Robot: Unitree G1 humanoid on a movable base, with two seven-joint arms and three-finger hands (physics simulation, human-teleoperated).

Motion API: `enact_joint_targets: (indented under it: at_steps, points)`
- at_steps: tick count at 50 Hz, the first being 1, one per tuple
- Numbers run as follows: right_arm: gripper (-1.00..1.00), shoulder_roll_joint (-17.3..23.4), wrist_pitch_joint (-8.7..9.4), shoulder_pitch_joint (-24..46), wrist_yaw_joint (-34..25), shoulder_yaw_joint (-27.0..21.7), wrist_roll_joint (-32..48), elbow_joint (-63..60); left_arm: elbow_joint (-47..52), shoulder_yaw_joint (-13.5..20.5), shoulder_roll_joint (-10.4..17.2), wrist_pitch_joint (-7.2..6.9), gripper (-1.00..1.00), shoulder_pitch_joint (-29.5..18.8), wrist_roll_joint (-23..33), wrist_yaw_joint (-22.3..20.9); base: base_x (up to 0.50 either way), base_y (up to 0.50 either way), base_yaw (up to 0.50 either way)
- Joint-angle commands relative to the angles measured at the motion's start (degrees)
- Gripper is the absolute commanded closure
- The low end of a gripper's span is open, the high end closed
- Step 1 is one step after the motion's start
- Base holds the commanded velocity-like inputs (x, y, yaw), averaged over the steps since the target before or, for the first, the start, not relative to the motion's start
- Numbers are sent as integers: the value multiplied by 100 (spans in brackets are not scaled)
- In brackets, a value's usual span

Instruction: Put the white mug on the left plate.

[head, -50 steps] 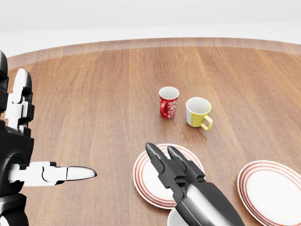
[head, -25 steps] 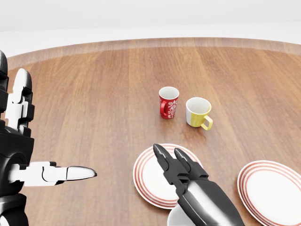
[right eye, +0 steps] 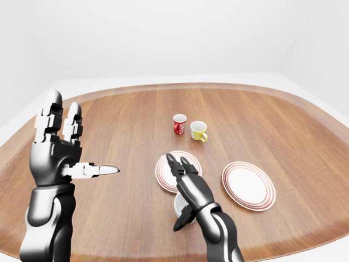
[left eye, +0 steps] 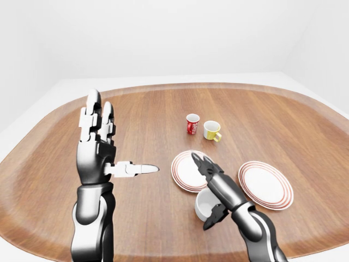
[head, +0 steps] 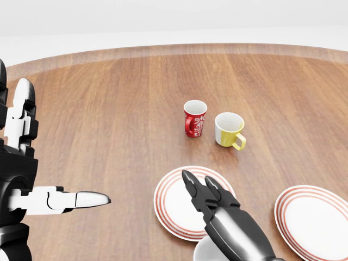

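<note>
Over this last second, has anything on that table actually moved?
Only the right hand: in the head view it drew back toward the bottom edge, fingers open around the white mug. Left hand, red mug, yellow mug and both plates kept their places.

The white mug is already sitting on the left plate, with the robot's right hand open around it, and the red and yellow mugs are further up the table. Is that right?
Not quite. In the left-eye view the white mug stands on the bare table, just below the left plate, not on it. The rest holds: the right hand is open around it, and the red mug and yellow mug are further up.
</note>
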State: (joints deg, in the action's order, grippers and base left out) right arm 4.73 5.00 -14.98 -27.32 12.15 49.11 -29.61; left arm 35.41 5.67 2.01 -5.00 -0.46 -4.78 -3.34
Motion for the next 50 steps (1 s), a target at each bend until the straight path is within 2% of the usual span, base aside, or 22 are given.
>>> enact_joint_targets:
  at_steps: [1, 33, 45, 50]
  points:
    - [-100, 20, 0, -6, 172, -22, 74, 371, 2, -1, -2, 0, -100, 10, 2, -1, 0, 0, 0]
    - [-100, -10, -40, 234, 457, -100, 605, 1104, -2, -13, -5, 0, -100, 23, 15, -27, 0, 0, 0]
    - [-100, -83, -3, 542, 117, -32, 951, 1167, -22, -13, -5, 0, -100, 22, 16, -29, 0, 0, 0]
    - [-100, -84, -82, 660, 181, -78, 956, 1421, -11, -13, -5, 0, -100, 31, 17, -30, 0, 0, 0]
